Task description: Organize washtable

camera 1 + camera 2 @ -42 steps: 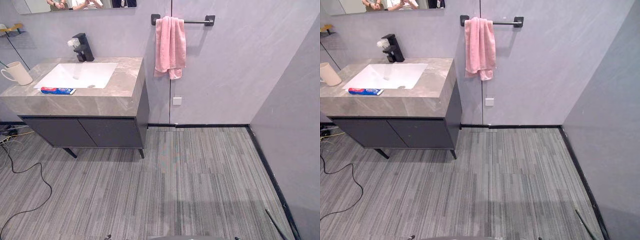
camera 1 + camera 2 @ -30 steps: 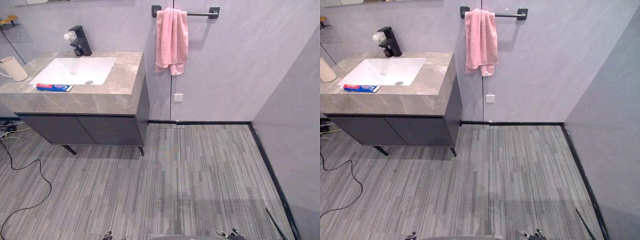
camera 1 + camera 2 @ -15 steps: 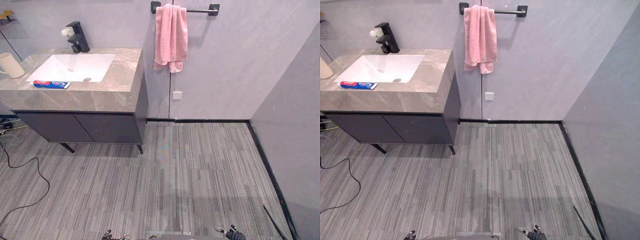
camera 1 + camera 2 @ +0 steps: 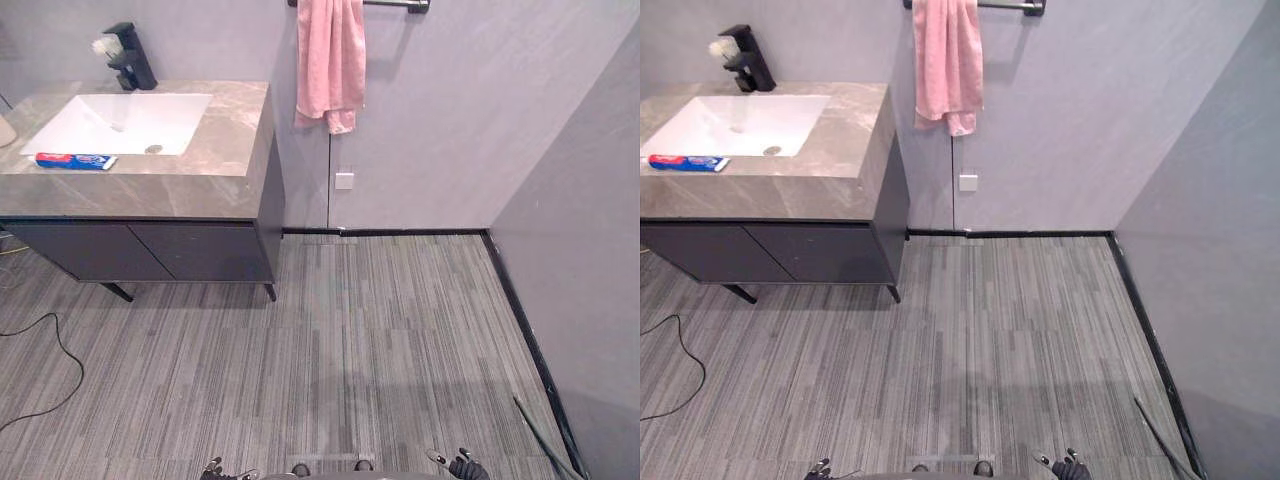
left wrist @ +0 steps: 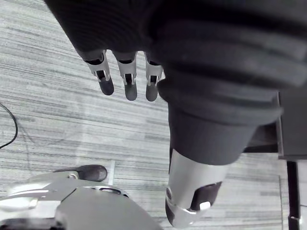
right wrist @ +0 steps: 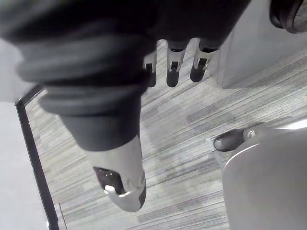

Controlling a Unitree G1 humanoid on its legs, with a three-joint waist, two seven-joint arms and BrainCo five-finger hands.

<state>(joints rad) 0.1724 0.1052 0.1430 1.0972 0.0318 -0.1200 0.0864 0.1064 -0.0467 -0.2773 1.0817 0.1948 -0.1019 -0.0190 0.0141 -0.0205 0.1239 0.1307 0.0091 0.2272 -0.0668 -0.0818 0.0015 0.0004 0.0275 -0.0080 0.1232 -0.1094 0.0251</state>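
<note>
2 hands hang low over the grey striped floor (image 4: 400, 330): left hand (image 5: 129, 80) and right hand (image 6: 172, 67), fingers straight and relaxed, holding nothing. Well apart from them, the red-and-blue toothpaste tube (image 4: 75, 160) lies on the grey marble-topped washtable (image 4: 200, 190), just beside the white rectangular basin (image 4: 110, 122). A pink towel (image 4: 328, 60) hangs on the wall.

Grey plank floor (image 4: 380, 340) stretches ahead of the right hand (image 4: 465, 467) to a pale grey wall (image 4: 450, 120) with black skirting (image 4: 410, 232). A second grey wall (image 4: 590, 250) rises close on that hand's right. Far ahead and well to its left stands the vanity (image 4: 215, 170): marbled top, dark cabinet doors (image 4: 150, 250), white basin (image 4: 100, 125), black tap (image 4: 130, 60).
</note>
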